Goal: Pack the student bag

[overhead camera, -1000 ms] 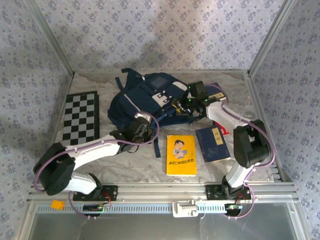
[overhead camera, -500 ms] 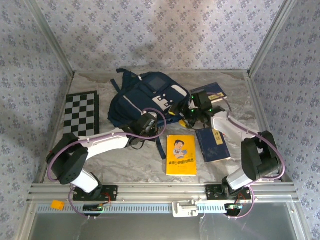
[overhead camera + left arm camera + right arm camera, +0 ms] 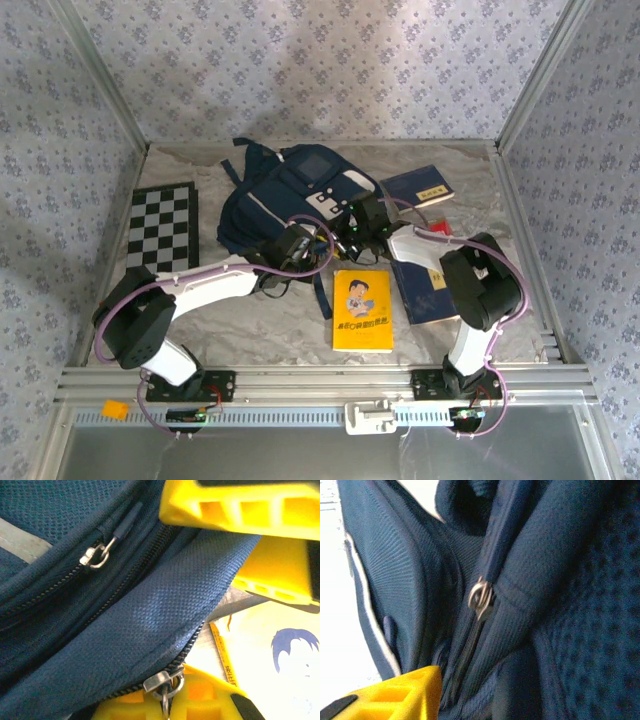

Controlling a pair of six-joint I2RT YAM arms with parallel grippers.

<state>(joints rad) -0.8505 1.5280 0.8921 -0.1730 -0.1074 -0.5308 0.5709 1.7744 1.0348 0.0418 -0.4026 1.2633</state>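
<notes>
At the near edge of the student bag [image 3: 290,195] | left gripper [image 3: 303,246] is pinching zipper-side fabric, likely bracing it | right gripper [image 3: 352,232] is hovering at the zipper pull [image 3: 481,597]; its openness: about half open

The student bag [image 3: 285,195] lies at the rear centre of the table [image 3: 250,320]. The chessboard [image 3: 162,235] lies left of it, apart. Of 3 books, the middle book [image 3: 362,310] lies before the bag. The right book [image 3: 415,295] lies just beside the middle one, partly under the right arm [image 3: 470,285]. The rear book [image 3: 420,187] lies right of the bag.
</notes>
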